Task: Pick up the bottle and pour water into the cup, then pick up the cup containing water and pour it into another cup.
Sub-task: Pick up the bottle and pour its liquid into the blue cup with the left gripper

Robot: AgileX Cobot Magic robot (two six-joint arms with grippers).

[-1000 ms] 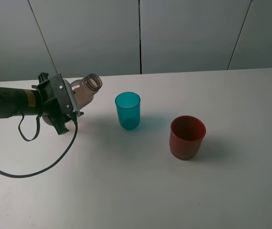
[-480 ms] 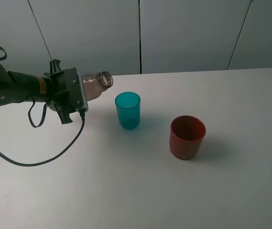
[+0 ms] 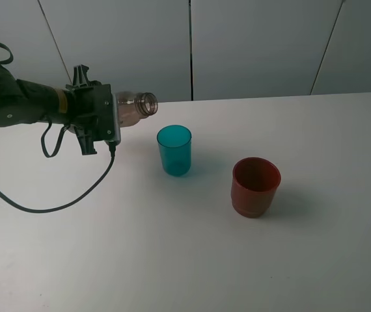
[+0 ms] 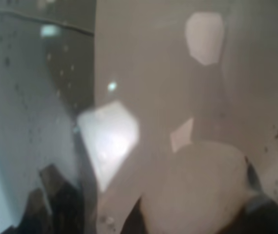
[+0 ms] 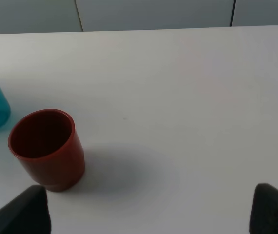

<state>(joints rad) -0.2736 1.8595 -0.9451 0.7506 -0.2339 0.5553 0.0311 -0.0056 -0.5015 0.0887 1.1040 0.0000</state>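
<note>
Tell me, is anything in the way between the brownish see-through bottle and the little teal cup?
No, nothing visible. The tall smoky see-through plastic bottle, tilted in the left gripper, has only bare white table between its mouth and the small teal plastic tumbler. The squat red-brown plastic cup stands beyond the tumbler.

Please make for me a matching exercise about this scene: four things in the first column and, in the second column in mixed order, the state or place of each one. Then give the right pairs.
Column 1
1. bottle
2. teal cup
3. red-brown cup
4. left gripper

Column 2
a. upright, nearest the right arm's side
b. shut on a thing, in the air
c. tipped almost flat, mouth toward the cups
d. upright, between the other two vessels

Pairs: 1-c, 2-d, 3-a, 4-b
</note>
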